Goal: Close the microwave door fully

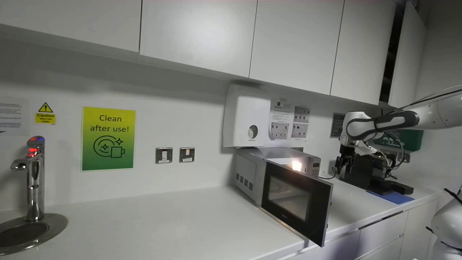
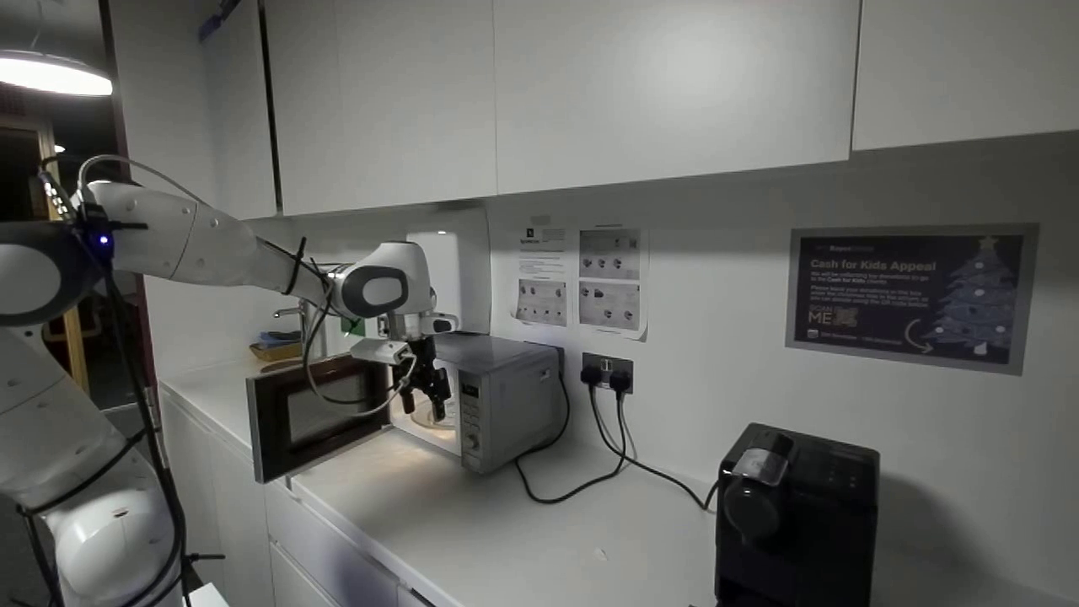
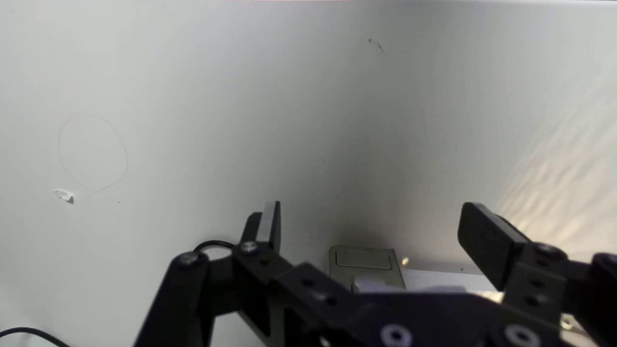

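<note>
The silver-grey microwave stands on the counter with its interior lit; it also shows in an exterior view. Its dark glass door stands wide open, swung out past the counter's front edge. The door's inner side faces the arm in an exterior view. My gripper points down, open and empty, in front of the microwave near its control panel. It is on the door's inner side, apart from the door. In the wrist view the microwave's front panel lies between the spread fingers; the door is out of that view.
A black coffee machine stands on the counter beyond the microwave. Black power cables run between them. White cupboards hang above, and a white dispenser is on the wall. A sink tap is at the far end.
</note>
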Robot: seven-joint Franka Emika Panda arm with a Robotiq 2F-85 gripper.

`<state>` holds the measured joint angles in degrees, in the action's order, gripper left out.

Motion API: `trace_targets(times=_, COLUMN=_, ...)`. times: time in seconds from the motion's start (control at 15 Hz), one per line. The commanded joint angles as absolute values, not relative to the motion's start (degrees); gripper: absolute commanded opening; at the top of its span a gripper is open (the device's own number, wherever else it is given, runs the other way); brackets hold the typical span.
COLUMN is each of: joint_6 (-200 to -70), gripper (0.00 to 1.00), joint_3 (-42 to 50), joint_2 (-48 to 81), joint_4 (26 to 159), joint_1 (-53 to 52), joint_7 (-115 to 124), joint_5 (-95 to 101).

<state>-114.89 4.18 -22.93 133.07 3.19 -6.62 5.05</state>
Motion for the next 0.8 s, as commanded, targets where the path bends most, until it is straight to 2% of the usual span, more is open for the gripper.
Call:
trace_targets(times=0.0, joint_6=-113.26, gripper=1.00, joint_3=2.44, joint_2=-23.94, joint_4=131.26, joint_1=2.07, joint_7=-3.24, joint_5=3.50)
trace_targets(times=0.4, joint_6=-110.24, gripper=1.00, joint_3=-0.34, joint_2=-25.40, joint_4=129.71, joint_1=-0.36, joint_7=-0.47, joint_5=0.93)
trace_targets(times=0.73, joint_6=-101.45, gripper=1.00, joint_3=-1.88, joint_2=-26.21, joint_4=126.54, joint_1=-2.62, joint_7=1.11, joint_5=-3.97)
